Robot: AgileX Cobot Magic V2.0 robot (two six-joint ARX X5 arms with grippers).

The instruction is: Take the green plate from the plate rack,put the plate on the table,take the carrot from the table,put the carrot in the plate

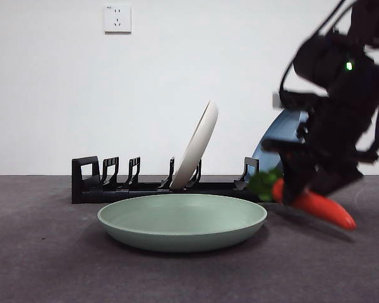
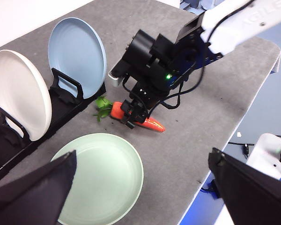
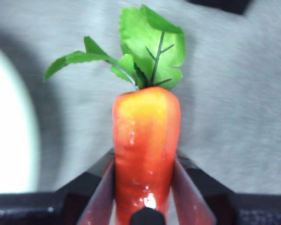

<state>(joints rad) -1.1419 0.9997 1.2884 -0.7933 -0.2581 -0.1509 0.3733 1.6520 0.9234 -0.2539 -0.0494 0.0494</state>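
Beside the green plate [image 1: 182,221], the right gripper [image 2: 135,112] clamps the carrot [image 2: 139,119] towards its leafy end (tip drooping); a slack grip could drop it short. Left gripper [image 2: 140,187] waits, jaws wide.

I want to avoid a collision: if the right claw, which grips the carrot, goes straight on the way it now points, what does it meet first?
Probably the table. The right claw points steeply down, shut on the carrot, which lies close over it. Depth is unclear.

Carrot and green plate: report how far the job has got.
Done: the green plate is out of the plate rack and flat on the table. In hand: the right hand is shut on the carrot beside the plate. Left: putting the carrot in the plate.
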